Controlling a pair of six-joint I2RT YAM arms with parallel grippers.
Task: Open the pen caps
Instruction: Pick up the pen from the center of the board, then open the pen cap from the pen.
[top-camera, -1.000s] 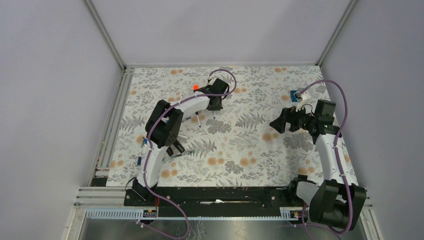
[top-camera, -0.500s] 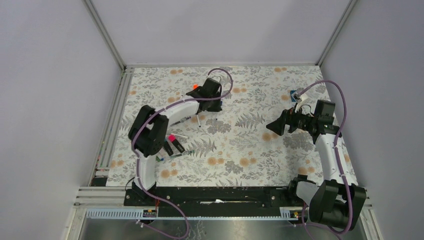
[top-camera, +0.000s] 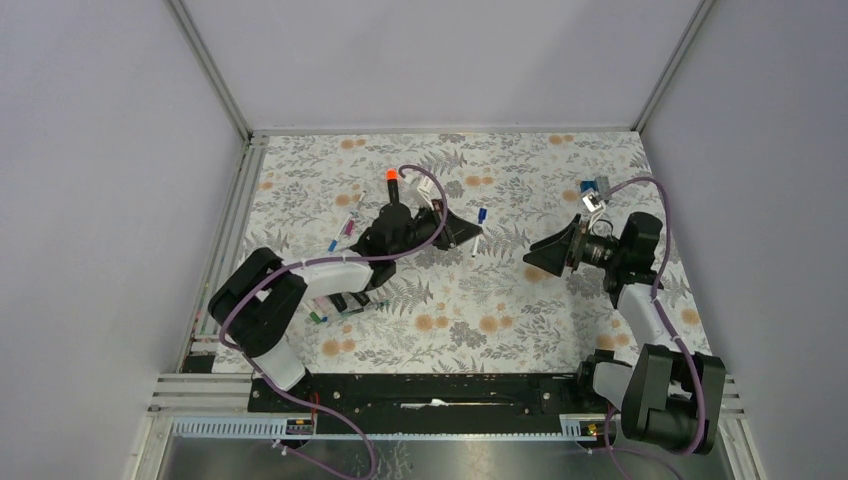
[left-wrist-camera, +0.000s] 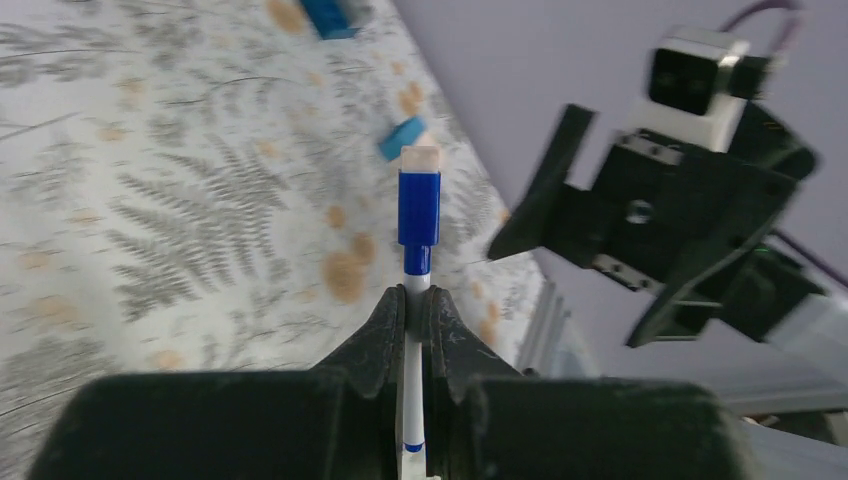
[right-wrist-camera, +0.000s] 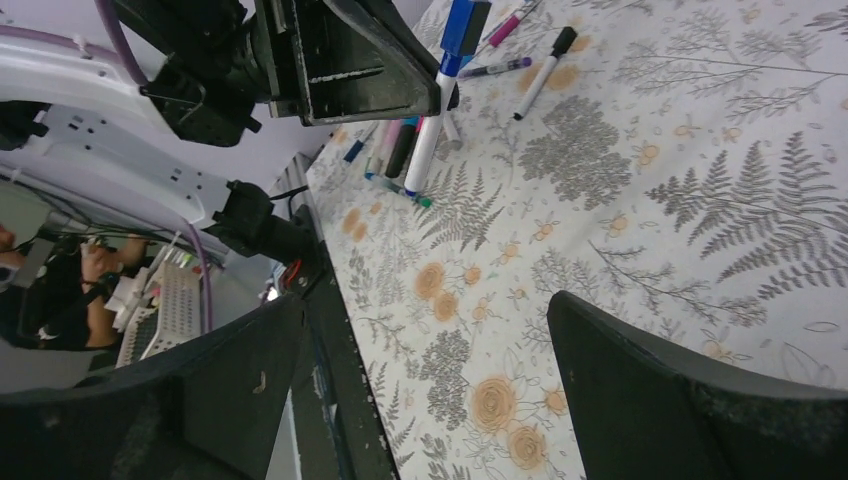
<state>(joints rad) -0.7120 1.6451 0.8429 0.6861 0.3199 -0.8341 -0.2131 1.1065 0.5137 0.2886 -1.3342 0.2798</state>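
Observation:
My left gripper (left-wrist-camera: 415, 300) is shut on a slim white pen (left-wrist-camera: 412, 365), which it holds above the floral mat. The pen's blue cap (left-wrist-camera: 418, 205) sticks out past the fingertips, still on the pen. From above, the left gripper (top-camera: 457, 229) sits mid-mat with the blue cap (top-camera: 481, 214) at its tip. My right gripper (top-camera: 545, 255) is open and empty, a short way to the right, and faces the pen. In the right wrist view the blue cap (right-wrist-camera: 460, 25) and the white pen (right-wrist-camera: 428, 140) show at the top. An orange-capped highlighter (top-camera: 391, 177) stands behind.
Loose pens lie on the mat (top-camera: 500, 300): a black-capped one (right-wrist-camera: 545, 70), a lilac one (right-wrist-camera: 495, 68), a pink one (right-wrist-camera: 510, 25), and a cluster (top-camera: 335, 305) by the left forearm. A blue block (left-wrist-camera: 330, 15) and a blue-and-white eraser (left-wrist-camera: 405, 137) lie towards the back right.
The left gripper has shut on the white pen and carried it from the back centre rightward towards the right gripper. The right gripper has edged left and stayed open.

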